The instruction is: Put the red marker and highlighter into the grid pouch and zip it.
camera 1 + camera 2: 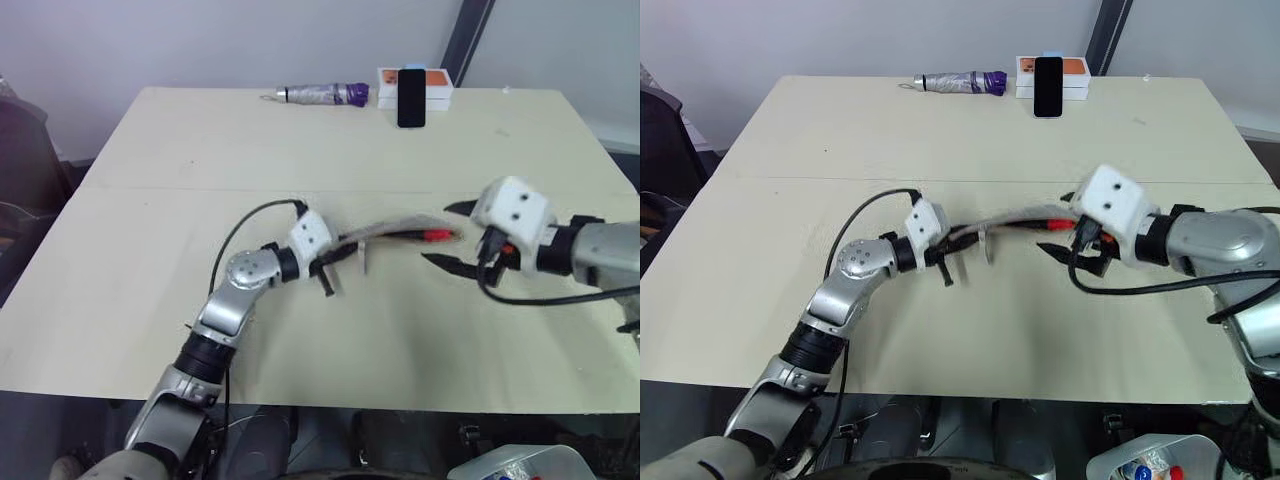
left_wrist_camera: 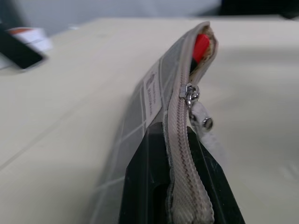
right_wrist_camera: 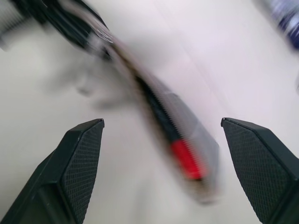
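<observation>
My left gripper point(image 1: 338, 258) is shut on one end of the grid pouch point(image 1: 395, 225), holding it level well above the table. In the left wrist view the pouch point(image 2: 154, 93) runs away from the black fingers point(image 2: 140, 186), zipper edge up, with the zipper pull point(image 2: 190, 93) partway along. The red marker point(image 2: 201, 45) shows its red end in the pouch's open far end. My right gripper point(image 1: 452, 237) is open at that open end, its jaws wide on either side of the red tip point(image 3: 187, 158). The highlighter is hidden.
At the table's far edge lie a folded purple umbrella point(image 1: 322, 94) and a black phone point(image 1: 411, 97) leaning on a white and orange box point(image 1: 435, 82). The pale table point(image 1: 150, 250) is bare around both arms.
</observation>
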